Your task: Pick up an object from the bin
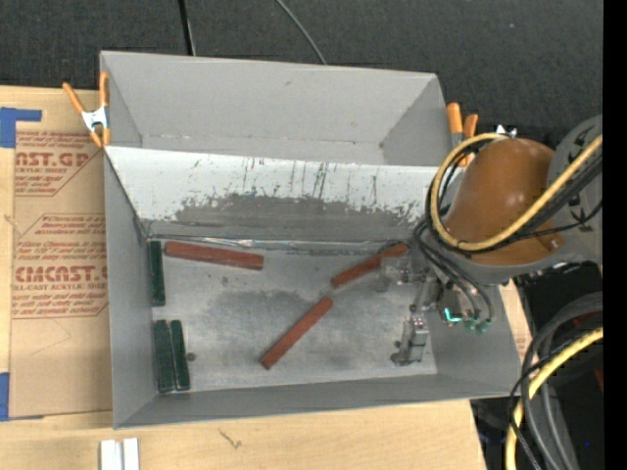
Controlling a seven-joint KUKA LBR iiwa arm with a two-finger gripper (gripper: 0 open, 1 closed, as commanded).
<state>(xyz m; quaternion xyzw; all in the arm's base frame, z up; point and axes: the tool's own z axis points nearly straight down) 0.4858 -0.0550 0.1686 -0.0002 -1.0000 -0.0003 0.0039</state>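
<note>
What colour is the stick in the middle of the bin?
The stick is reddish brown; camera view.

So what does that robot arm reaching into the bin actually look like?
The wrist has a rounded orange-brown cover, shaped like a dome. Yellow and black cables loop around it. At the end is a slim gripper of grey metal, with a small green part beside it; what that part is cannot be told.
</note>
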